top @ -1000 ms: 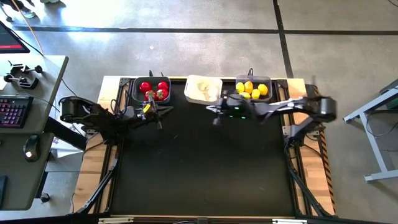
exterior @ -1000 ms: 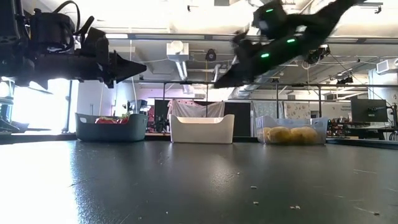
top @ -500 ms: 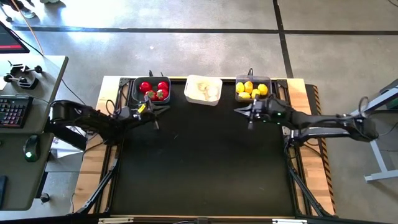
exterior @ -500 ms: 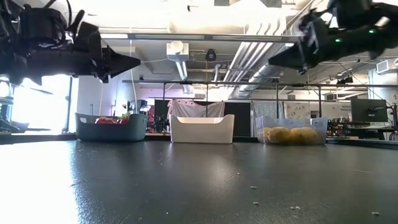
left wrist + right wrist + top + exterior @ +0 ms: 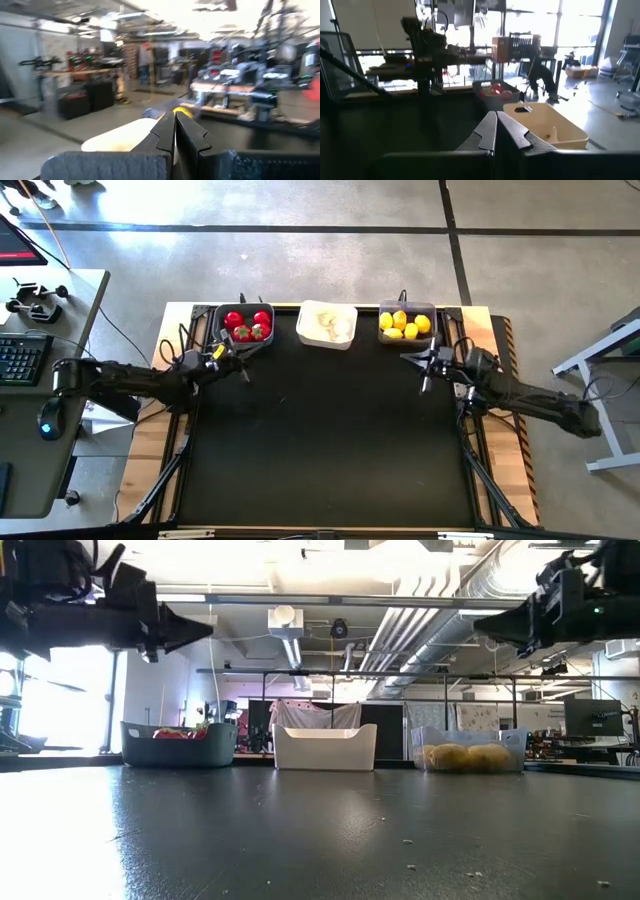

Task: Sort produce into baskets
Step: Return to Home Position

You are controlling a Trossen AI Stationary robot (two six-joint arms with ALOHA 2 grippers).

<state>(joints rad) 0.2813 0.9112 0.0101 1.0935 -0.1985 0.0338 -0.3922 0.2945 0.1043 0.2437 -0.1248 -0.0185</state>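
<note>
table [image 5: 330, 440] centre, front: free | far edge: grey bin [image 5: 178, 752], white bin [image 5: 325, 752], clear bin [image 5: 470, 735] in row

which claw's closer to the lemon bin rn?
Right. The right claw hangs just off the lemon bin on its table-centre side, not touching it. The left claw is far across, by the tomato bin, past the white bin.

Both arms hang raised and outstretched, left hand [image 5: 244, 373] and right hand [image 5: 424, 380] pinched closed.
</note>
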